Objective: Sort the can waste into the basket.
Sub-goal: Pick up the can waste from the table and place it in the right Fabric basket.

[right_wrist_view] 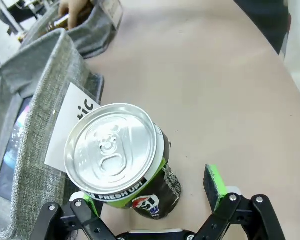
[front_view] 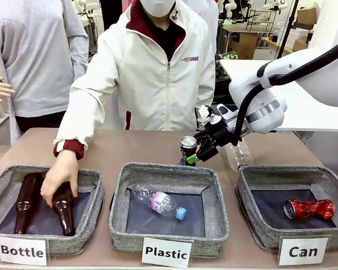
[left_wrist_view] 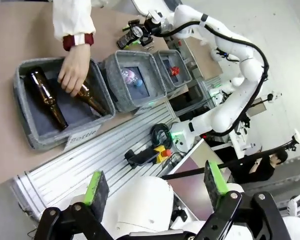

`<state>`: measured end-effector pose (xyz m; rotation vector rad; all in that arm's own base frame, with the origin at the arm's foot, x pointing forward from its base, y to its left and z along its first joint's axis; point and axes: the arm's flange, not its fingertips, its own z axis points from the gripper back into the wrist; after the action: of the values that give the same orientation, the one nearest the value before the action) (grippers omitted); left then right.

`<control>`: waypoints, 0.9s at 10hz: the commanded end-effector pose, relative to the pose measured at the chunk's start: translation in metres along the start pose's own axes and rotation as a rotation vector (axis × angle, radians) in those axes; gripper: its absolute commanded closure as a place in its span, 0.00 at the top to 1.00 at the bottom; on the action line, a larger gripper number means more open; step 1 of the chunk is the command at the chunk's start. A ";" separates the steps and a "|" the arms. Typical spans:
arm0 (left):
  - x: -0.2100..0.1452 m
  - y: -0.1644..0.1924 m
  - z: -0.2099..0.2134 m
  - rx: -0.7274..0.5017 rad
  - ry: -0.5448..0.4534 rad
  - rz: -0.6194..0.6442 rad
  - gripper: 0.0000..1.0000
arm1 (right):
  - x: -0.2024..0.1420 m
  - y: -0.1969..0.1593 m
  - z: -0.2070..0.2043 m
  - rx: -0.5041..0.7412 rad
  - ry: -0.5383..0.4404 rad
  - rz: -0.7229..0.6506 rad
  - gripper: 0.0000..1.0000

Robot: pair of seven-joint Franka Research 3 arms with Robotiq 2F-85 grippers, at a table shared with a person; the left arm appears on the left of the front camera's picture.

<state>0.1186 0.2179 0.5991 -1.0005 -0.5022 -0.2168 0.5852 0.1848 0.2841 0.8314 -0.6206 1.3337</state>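
A black can (front_view: 187,147) with a silver top stands upright on the table behind the middle basket. My right gripper (front_view: 198,153) reaches in from the right, its jaws on either side of the can. In the right wrist view the black can (right_wrist_view: 121,160) sits between the fingers, leaning toward the left one, and the right green pad (right_wrist_view: 215,184) stands apart from it. A dented red can (front_view: 308,209) lies in the grey basket (front_view: 249,188) labelled "Can" at the right. My left gripper (left_wrist_view: 155,182) hangs open and holds nothing, high above the table's near edge.
The "Plastic" basket (front_view: 119,194) holds a clear bottle (front_view: 160,201). In the "Bottle" basket (front_view: 96,185) lie two brown bottles, and a person's hand (front_view: 59,179) rests on one. Another clear bottle (front_view: 238,155) lies on the table behind my right gripper.
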 end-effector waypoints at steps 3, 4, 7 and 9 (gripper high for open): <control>0.000 0.004 -0.008 -0.030 -0.011 -0.020 1.00 | 0.003 -0.004 0.000 0.005 -0.046 0.019 0.23; -0.002 0.005 -0.011 -0.032 -0.007 -0.016 1.00 | 0.002 -0.003 0.000 0.007 -0.043 0.019 0.00; 0.001 0.009 -0.018 -0.038 0.007 -0.009 1.00 | 0.002 -0.004 0.001 0.010 -0.035 0.012 0.03; 0.000 0.010 -0.022 -0.046 0.015 -0.014 1.00 | 0.001 -0.004 0.000 0.009 -0.029 0.008 0.00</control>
<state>0.1321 0.2082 0.5836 -1.0354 -0.4747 -0.2267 0.5875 0.1849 0.2880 0.8467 -0.6297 1.3316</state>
